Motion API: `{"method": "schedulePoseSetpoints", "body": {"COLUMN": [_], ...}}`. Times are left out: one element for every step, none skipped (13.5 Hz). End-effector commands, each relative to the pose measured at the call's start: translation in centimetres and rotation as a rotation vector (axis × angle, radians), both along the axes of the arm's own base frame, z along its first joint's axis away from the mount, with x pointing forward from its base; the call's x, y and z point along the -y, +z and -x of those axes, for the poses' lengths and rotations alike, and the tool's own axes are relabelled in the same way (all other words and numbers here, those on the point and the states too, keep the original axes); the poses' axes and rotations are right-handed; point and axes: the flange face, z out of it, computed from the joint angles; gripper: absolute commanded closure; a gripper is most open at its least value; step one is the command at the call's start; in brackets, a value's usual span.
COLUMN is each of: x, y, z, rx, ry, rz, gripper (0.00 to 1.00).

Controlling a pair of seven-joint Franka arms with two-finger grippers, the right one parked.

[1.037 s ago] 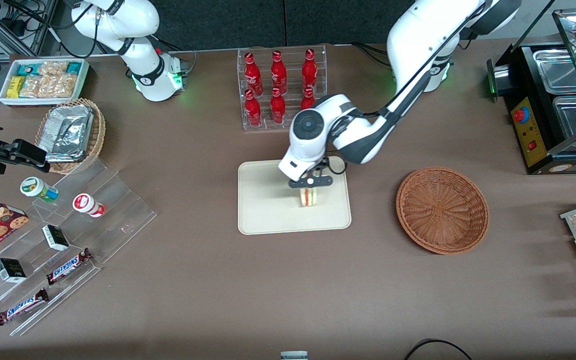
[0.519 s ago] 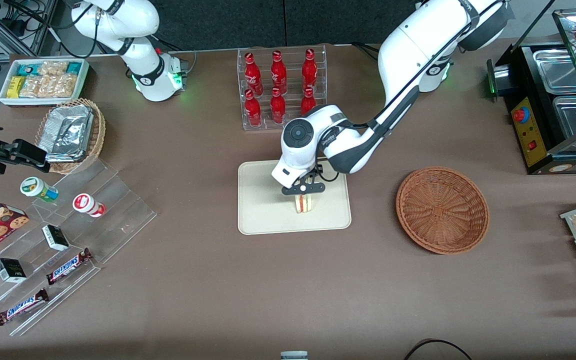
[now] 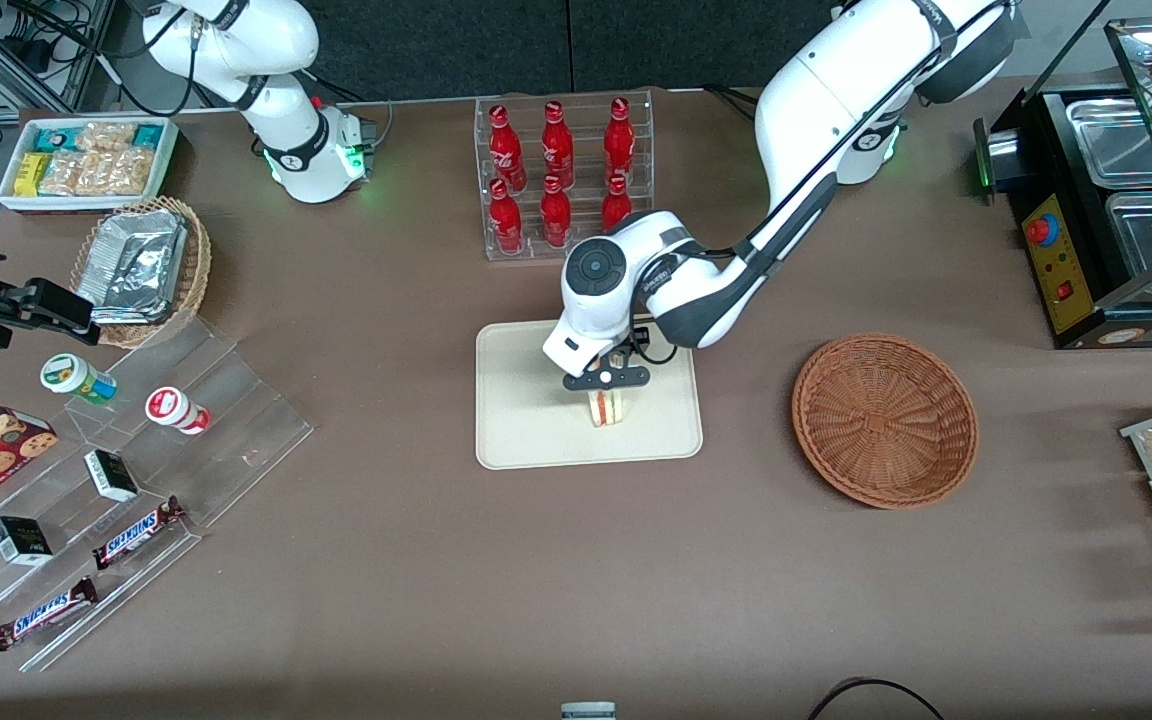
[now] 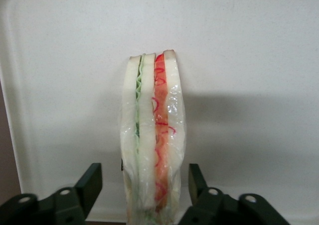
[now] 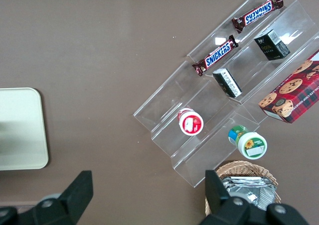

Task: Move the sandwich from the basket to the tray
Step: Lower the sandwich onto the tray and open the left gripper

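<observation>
My brown table, and what sits on it

I see the brown table [image 3: 416,560] carrying the cream tray [image 3: 526,430] near its middle. The reddish-brown basket [image 3: 884,420] lies beside the tray, toward the working arm's end. A clear rack of red bottles [image 3: 564,175] stands farther from the front camera than the tray. Toward the parked arm's end lie a white bin of snacks [image 3: 86,163], a tan wicker basket with foil containers [image 3: 141,270] and a clear stepped display [image 3: 166,470]. A black warmer [image 3: 1076,250] stands at the working arm's end. My gripper [image 3: 607,390] hangs over the tray, fingers spread either side of the sandwich [image 3: 608,408] without touching it.
</observation>
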Motion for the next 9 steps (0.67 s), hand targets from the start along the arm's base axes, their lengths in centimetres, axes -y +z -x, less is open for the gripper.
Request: {"method": "schedulePoseSetpoints", "body": {"x": [0.5,-0.2,-0.4,-0.6,-0.8,-1.0,-2.1,-4.3,-5.5], "y": [1.1,1.6,2.9,4.0,4.9,5.6,5.8,6.6,7.6], "z": [-0.8,-1.4,-1.8,-2.2,-2.6,-3.1,-4.1,-5.7,-6.4], "rx": [0.032,0.032,0.033,0.036,0.037,0.034,0.039,0.049,0.048], "ry": [0.013,0.027,0.028,0.037,0.041,0.052,0.075,0.12,0.118], "rz": [0.001,-0.006,-0.015,-0.029,-0.04,-0.038,-0.05,-0.064,-0.067], "gripper": [0.0,0.0,0.0,0.0,0.0,0.0,0.0,0.0,0.0]}}
